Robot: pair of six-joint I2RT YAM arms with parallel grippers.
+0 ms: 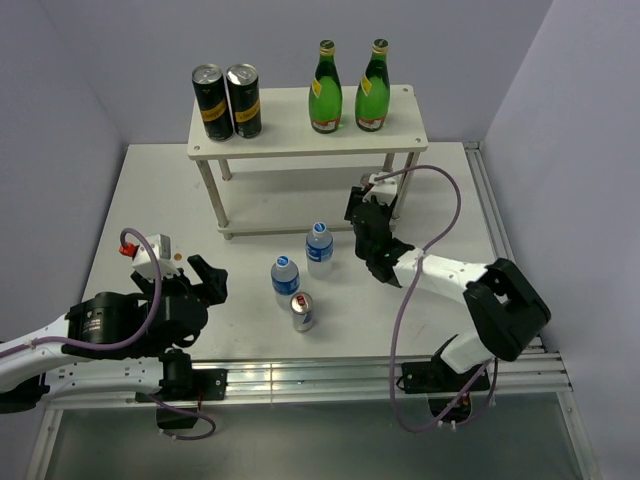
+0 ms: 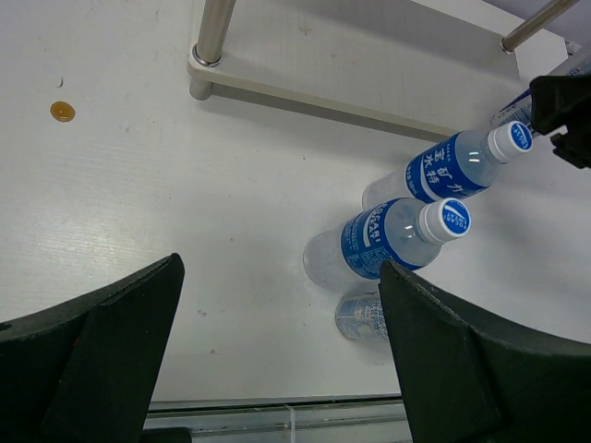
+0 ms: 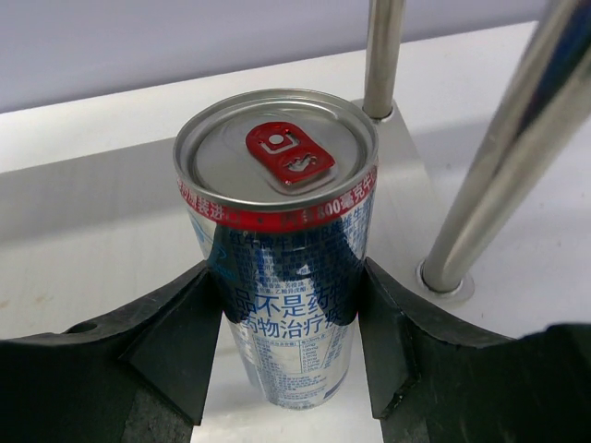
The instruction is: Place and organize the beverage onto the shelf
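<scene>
At eight o'clock: left gripper (image 1: 207,278), spread wide, holding nothing. Centre, upright on flat white table (image 1: 150,210): two water bottles (image 1: 285,281) and a silver can (image 1: 302,312), probably light, smooth, easily dented; best pinched gently at mid-body. Toward three o'clock: right gripper (image 3: 286,318) clamped around second can (image 3: 275,152) at its waist, beside legs of the shelf (image 1: 290,135). At twelve: green bottles (image 1: 324,92) atop shelf. Walls (image 1: 70,70) close; likely little headroom under top board.

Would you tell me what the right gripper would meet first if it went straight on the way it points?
Most likely the shelf leg just behind the silver can held by the right gripper; depth is unclear, so it might pass to the leg's left.
</scene>
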